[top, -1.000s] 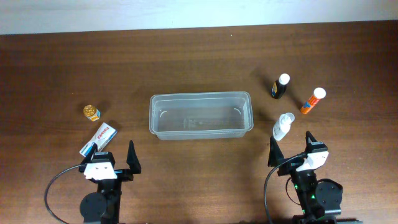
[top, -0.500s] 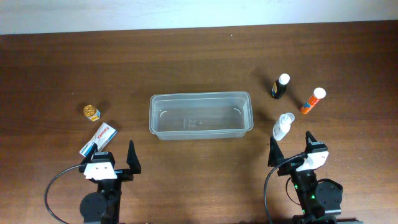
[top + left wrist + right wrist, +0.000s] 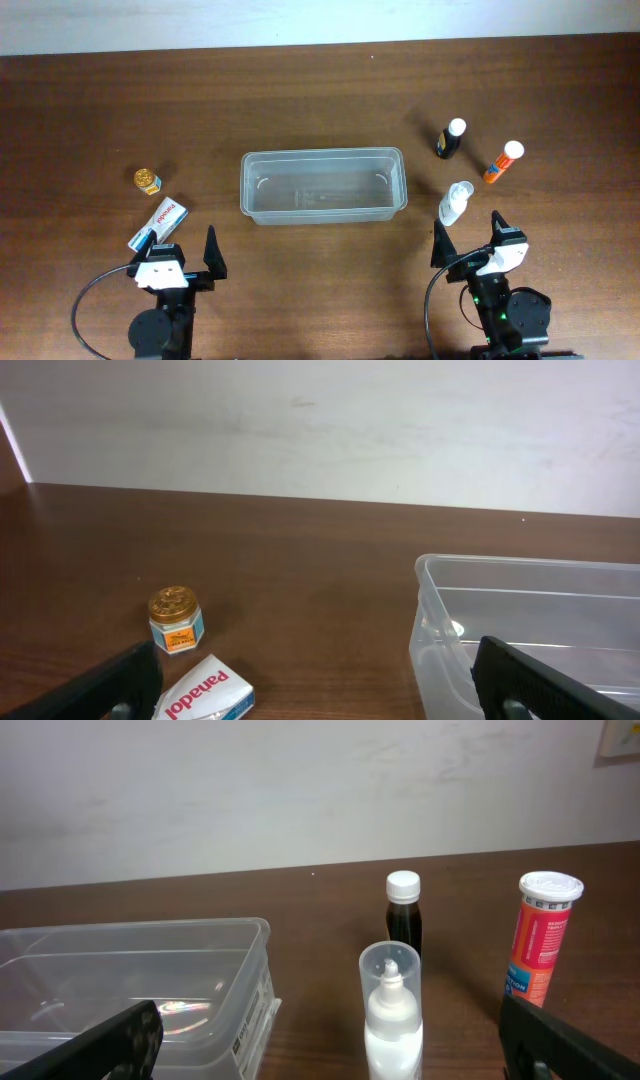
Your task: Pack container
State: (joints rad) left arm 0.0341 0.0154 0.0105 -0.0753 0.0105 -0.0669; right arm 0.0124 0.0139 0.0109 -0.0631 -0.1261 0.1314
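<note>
The container (image 3: 322, 153), a clear, shallow plastic tub with rounded corners and a raised rim, sits at the middle of the dark wood-grain table (image 3: 300, 90). Left of it stand a small faceted glass jar with a gold lid (image 3: 147, 180) and a white cardboard box (image 3: 160, 222). To its right are a dark bottle with a white cap (image 3: 451, 139), an orange cylindrical tube (image 3: 503, 162) and a translucent white spray bottle (image 3: 454, 203). The left gripper (image 3: 178, 248) and the right gripper (image 3: 467, 235) both have their black fingers spread wide, grasping nothing.
</note>
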